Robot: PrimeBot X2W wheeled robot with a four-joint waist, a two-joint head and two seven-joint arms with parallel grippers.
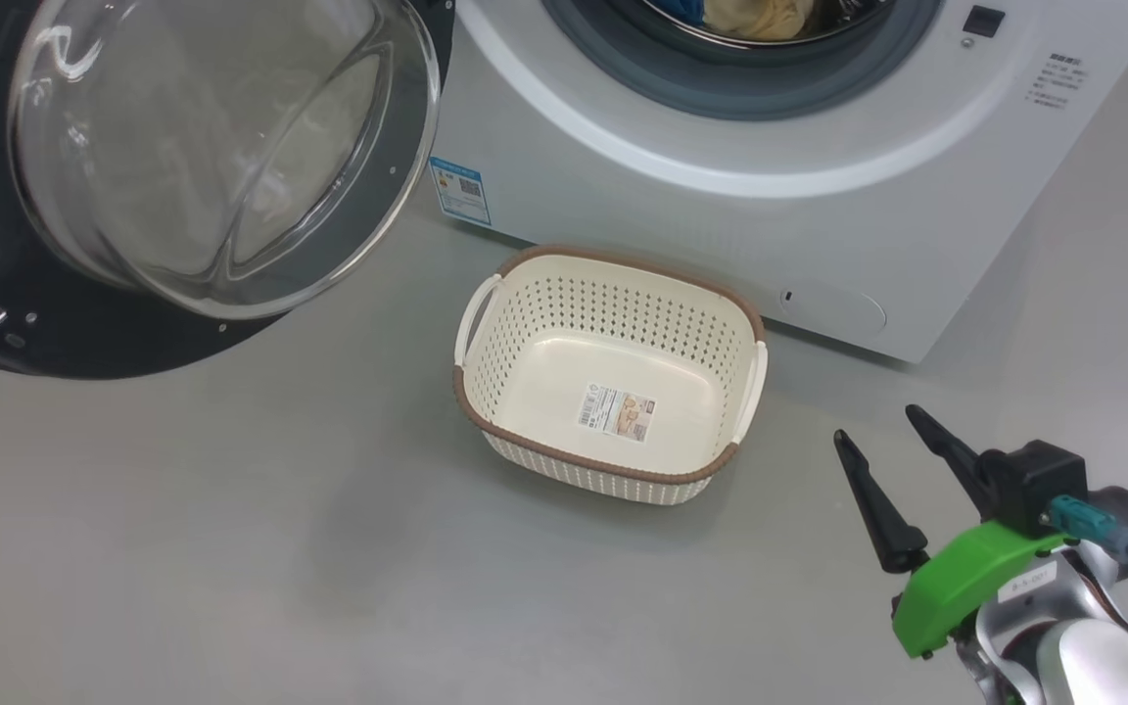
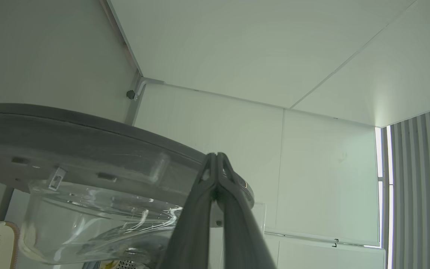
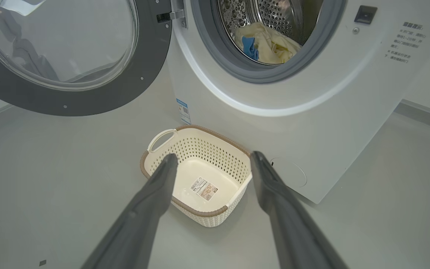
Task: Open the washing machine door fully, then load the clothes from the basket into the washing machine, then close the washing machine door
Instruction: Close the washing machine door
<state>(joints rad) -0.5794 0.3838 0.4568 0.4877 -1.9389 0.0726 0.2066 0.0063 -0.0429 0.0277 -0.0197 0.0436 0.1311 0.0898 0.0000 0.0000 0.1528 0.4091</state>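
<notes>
Your right gripper (image 1: pixel 874 423) is hovering spread wide, the basket (image 1: pixel 623 311) just ahead; your left gripper (image 2: pixel 217 157) is pinching closed, the washing machine door (image 2: pixel 69 145) just beyond its tips.

A smooth grey floor (image 1: pixel 231 548) meets a grey baseboard (image 3: pixel 426 116). White ceiling panels (image 2: pixel 256 45) join a pale wall (image 2: pixel 312 168) beside grey vertical blinds (image 2: pixel 416 179).

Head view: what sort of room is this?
Likely a laundry area, perhaps a test room: a white front-load washing machine with its door open and clothes inside, a plastic basket on the grey floor.
</notes>
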